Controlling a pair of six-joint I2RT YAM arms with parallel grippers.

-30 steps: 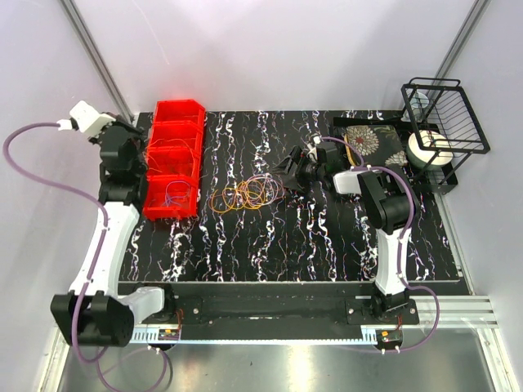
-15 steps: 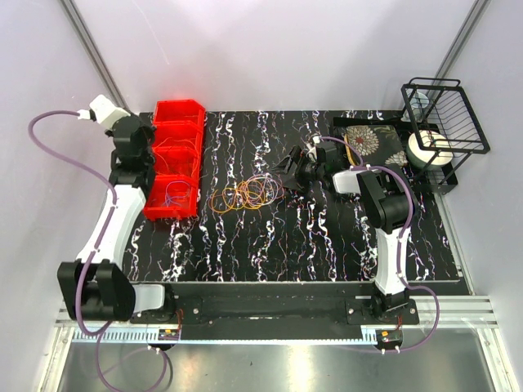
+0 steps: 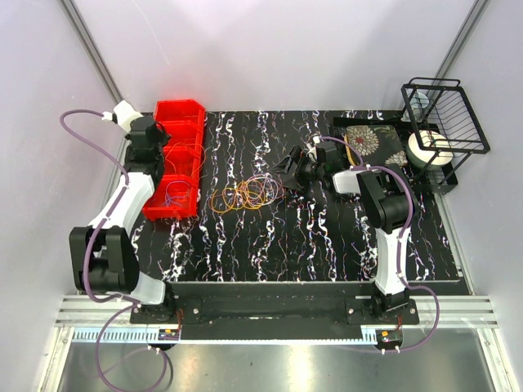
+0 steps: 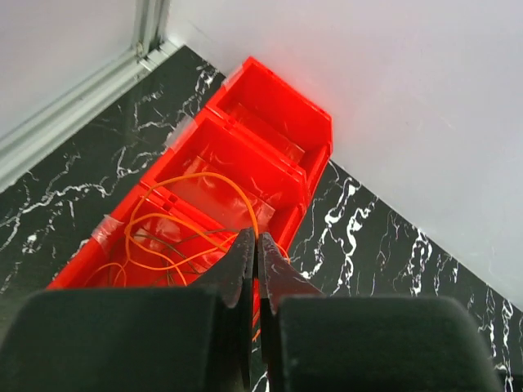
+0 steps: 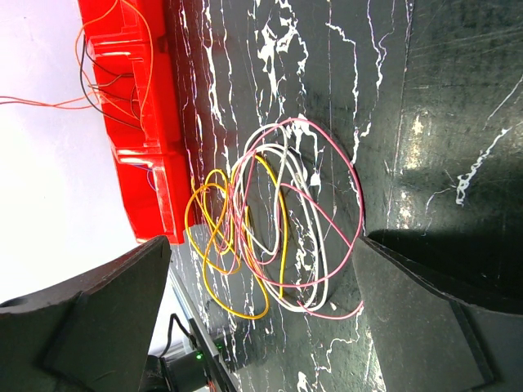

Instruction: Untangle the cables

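Note:
The loose cables [image 3: 245, 194] lie tangled on the black marble table just right of the red bins [image 3: 176, 114]. The right wrist view shows these cables [image 5: 270, 237] as yellow, pink and white loops. My right gripper [image 3: 288, 173] hovers just right of the tangle. It stands open [image 5: 263, 241], with the loops in the wide gap between its fingers and nothing held. My left gripper [image 3: 155, 155] is over the red bins [image 4: 286, 106]. It is shut [image 4: 256, 237] on a thin orange cable [image 4: 221, 178] that loops back into the middle compartment. More orange and dark wires lie there.
A black wire rack [image 3: 445, 114] with a white roll [image 3: 429, 151] beside it stands at the back right, next to a flowered dark board [image 3: 368, 140]. The red bins [image 5: 131, 98] line the table's left edge. White walls close in the back and sides.
My left arm has swung in from left of the table to over the red bins, its gripper staying shut. The right arm and the tangle have not moved.

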